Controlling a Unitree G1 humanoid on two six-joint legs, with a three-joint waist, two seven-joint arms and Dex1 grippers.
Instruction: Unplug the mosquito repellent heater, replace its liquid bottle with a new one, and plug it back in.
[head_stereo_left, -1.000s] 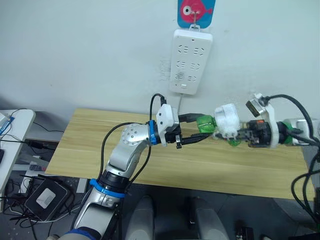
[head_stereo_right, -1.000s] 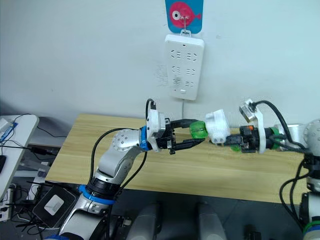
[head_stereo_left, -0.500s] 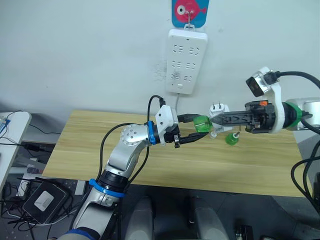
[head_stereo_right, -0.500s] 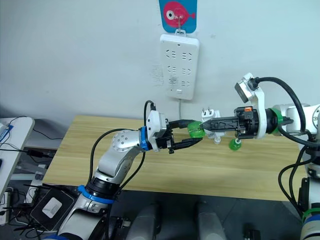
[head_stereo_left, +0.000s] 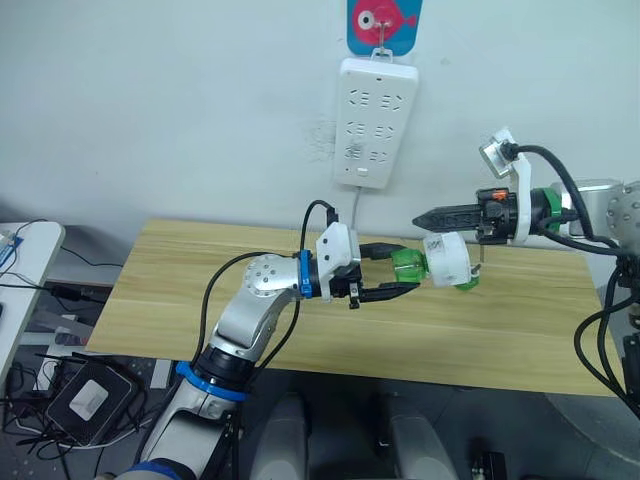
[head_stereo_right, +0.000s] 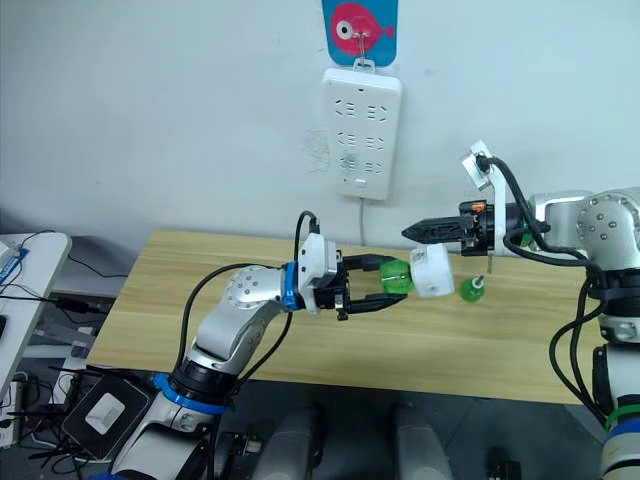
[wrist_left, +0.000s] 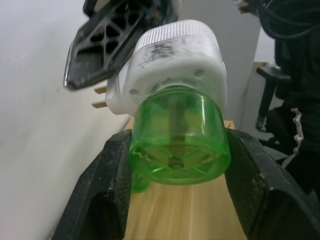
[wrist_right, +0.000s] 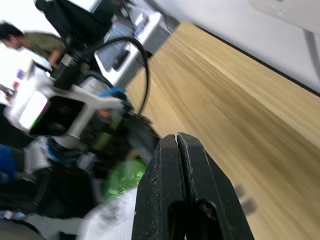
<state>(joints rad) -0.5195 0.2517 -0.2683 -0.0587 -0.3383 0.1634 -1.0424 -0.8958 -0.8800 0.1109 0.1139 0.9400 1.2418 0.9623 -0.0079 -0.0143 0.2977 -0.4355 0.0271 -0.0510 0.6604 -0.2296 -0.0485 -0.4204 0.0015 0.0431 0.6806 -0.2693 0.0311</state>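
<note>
Left wrist view: my left hand has both fingers clamped on the sides of the green liquid bottle, w/ the white mosquito repellent heater seated on the bottle's far end, prongs sticking out sideways. Head views: bottle + heater held in the air above the wooden counter, out in front of the white power strip hanging on the wall under a blue/pink hook. My right hand sits just above the heater, fingers pressed together, nothing in them; can't tell if the tips touch the heater. A second green bottle stands on the counter just behind the heater, near the right arm. Right wrist view: a person at the far back.
</note>
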